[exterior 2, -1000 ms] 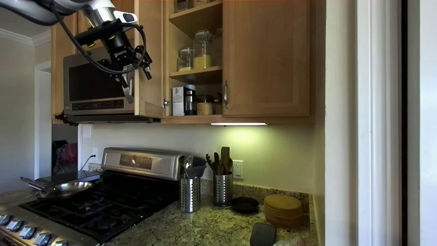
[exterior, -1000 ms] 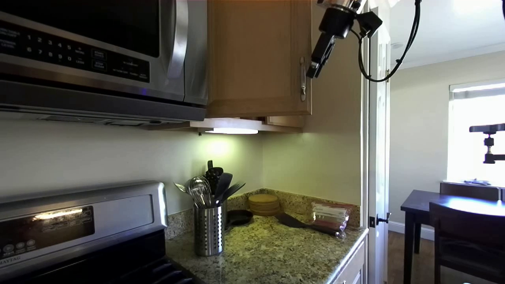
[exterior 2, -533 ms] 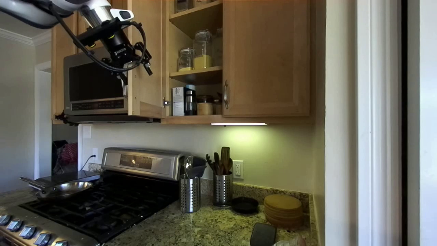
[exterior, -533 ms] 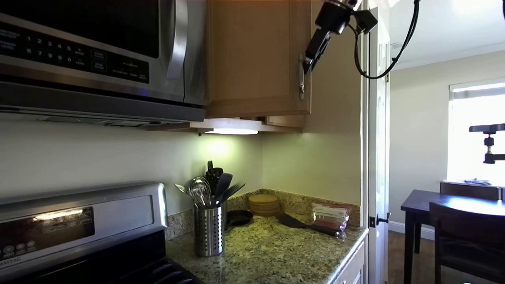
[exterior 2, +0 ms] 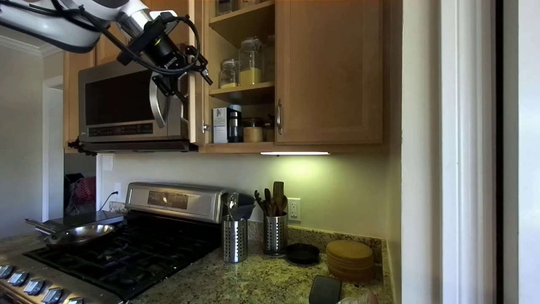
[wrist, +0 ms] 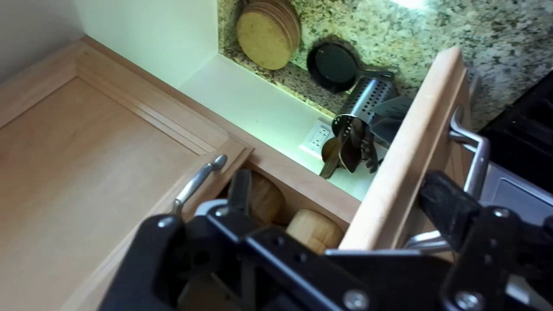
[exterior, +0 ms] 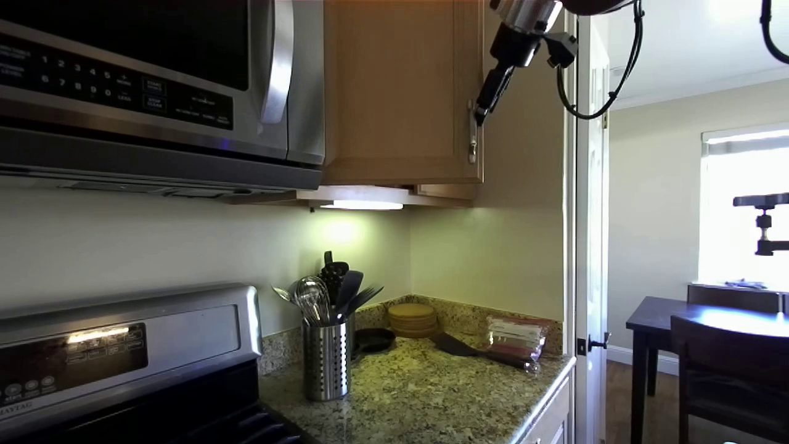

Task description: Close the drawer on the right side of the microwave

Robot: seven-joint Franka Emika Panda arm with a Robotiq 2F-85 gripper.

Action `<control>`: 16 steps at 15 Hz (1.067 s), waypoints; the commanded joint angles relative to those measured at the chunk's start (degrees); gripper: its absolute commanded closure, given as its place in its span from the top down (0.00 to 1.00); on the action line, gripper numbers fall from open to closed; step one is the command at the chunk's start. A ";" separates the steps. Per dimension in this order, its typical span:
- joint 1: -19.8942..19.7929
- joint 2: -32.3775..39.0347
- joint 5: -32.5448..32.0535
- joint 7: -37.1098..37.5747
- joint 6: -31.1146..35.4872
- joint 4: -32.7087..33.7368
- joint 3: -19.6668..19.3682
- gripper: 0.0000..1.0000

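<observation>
A light-brown cabinet door (exterior: 400, 92) stands open to the right of the microwave (exterior: 296, 80). In an exterior view the door (exterior 2: 192, 122) appears nearly edge-on beside the microwave (exterior 2: 118, 99). Its silver bar handle (exterior: 473, 142) is near the free edge. My gripper (wrist: 343, 198) is open and straddles the door (wrist: 402, 164) in the wrist view. One finger is between the door's front and the handle (wrist: 475, 168); the other is on the inner side, apart from the door. The gripper also shows at the door in both exterior views (exterior: 481, 117) (exterior 2: 196, 89).
A closed cabinet door (exterior 2: 329, 71) adjoins the open shelves with glass jars (exterior 2: 251, 63). Below are a stove (exterior 2: 126, 245), a pan (exterior 2: 80, 234), utensil holders (exterior 2: 234, 240) and stacked round boards (exterior 2: 350, 257) on the granite counter (exterior 2: 270, 283).
The cabinet door has swung toward the cabinet, its free edge moving right in an exterior view. My gripper has moved the same way with it, one finger staying at the handle.
</observation>
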 commanded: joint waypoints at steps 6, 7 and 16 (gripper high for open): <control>-3.47 7.52 -8.34 0.50 1.17 6.03 -0.79 1.00; -3.42 8.15 -9.14 -0.14 1.23 5.90 -0.94 1.00; 0.88 7.17 -1.72 -13.36 -12.78 6.05 -2.71 1.00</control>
